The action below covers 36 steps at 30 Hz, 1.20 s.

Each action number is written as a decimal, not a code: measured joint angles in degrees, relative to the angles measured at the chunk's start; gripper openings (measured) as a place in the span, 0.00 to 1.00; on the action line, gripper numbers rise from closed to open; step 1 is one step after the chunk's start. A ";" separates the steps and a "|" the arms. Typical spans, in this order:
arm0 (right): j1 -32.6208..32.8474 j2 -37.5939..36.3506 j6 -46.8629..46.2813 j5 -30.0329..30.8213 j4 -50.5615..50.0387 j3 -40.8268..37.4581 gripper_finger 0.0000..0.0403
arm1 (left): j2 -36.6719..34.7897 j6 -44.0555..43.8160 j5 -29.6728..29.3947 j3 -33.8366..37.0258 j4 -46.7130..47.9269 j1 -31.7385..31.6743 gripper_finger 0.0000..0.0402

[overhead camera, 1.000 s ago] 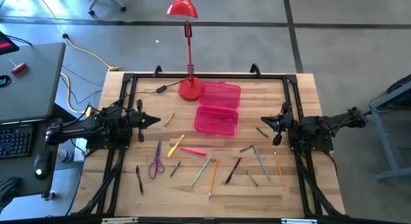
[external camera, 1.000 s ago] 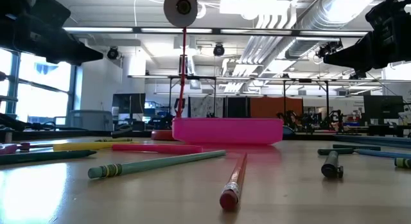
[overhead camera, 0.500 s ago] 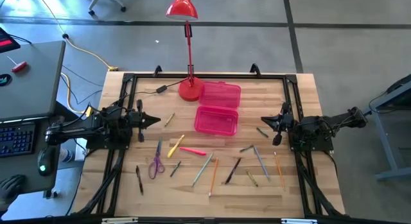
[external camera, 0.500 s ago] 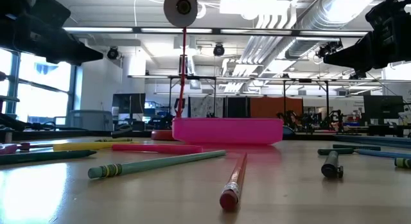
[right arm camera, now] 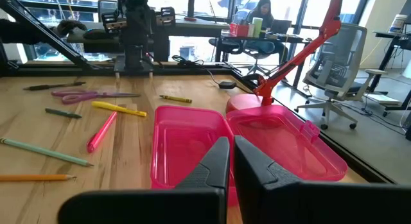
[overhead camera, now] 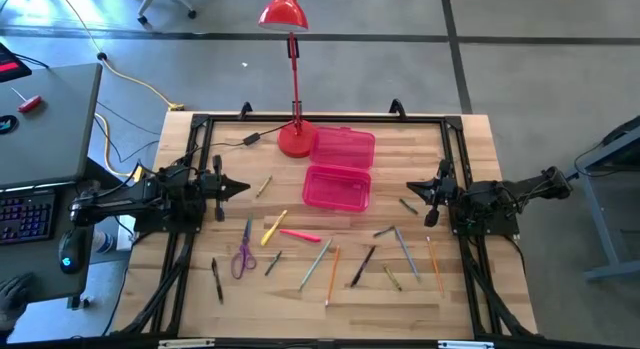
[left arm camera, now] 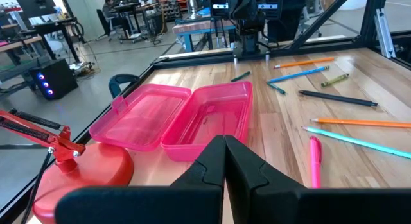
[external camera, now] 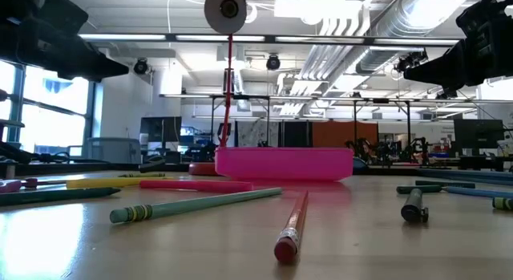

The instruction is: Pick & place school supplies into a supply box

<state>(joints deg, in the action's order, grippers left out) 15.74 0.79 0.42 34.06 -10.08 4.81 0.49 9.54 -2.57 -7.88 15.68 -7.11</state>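
Note:
The open pink supply box (overhead camera: pixel 337 187) lies at the table's middle, its lid (overhead camera: pixel 343 147) folded back flat toward the far edge. The school supplies lie flat and scattered on the near half: purple scissors (overhead camera: pixel 243 252), a yellow marker (overhead camera: pixel 273 227), a pink marker (overhead camera: pixel 300 235), a teal pencil (overhead camera: pixel 315 263), an orange pencil (overhead camera: pixel 332 272) and a black pen (overhead camera: pixel 363 264). My left gripper (overhead camera: pixel 243 186) hovers shut left of the box, above the table. My right gripper (overhead camera: pixel 411 186) hovers shut right of the box. Each wrist view looks over the box (left arm camera: pixel 209 118) (right arm camera: pixel 186 144).
A red desk lamp stands with its base (overhead camera: pixel 296 139) at the lid's far-left corner, with a black cable (overhead camera: pixel 235 142) beside it. Black frame rails (overhead camera: pixel 200 149) run along the table's sides. More pencils (overhead camera: pixel 405 251) lie near the right arm. A person (right arm camera: pixel 263 9) sits in the room beyond.

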 joint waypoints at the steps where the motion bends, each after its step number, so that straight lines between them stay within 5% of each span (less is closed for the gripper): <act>1: 0.00 -0.01 -0.01 0.00 0.00 0.01 0.00 | -0.01 0.00 0.01 0.00 0.00 0.00 0.10; 36: 0.01 0.00 -0.01 -0.02 0.01 0.01 0.00 | 2.34 -2.30 -0.09 0.02 1.13 -0.39 0.10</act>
<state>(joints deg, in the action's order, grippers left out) 15.75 0.80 0.41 34.05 -10.07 4.82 2.83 7.24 -2.66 -7.86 16.81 -7.51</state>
